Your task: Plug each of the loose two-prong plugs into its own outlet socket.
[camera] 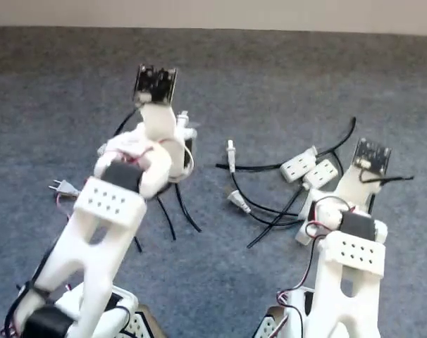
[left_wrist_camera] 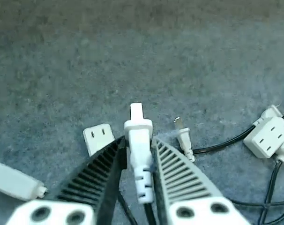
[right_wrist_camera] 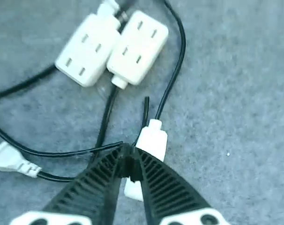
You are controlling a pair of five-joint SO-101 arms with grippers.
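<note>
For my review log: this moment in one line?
left gripper: shut on white two-prong plug | right gripper: shut, over an outlet socket | outlet sockets: slots empty

The counter (left_wrist_camera: 62, 56) wears a rough, matt grey-blue cloth like short carpet. The held plug (left_wrist_camera: 138, 140) is smooth white plastic with a faint sheen, as are the outlet sockets (right_wrist_camera: 85, 49); the loose plug (left_wrist_camera: 184, 139) ends in dull metal prongs. The cords (right_wrist_camera: 172, 75) have a smooth black rubbery sheath. The fingers (left_wrist_camera: 100, 173) are matt black ribbed plastic, the arm shells (camera: 101, 232) matt white plastic.
</note>
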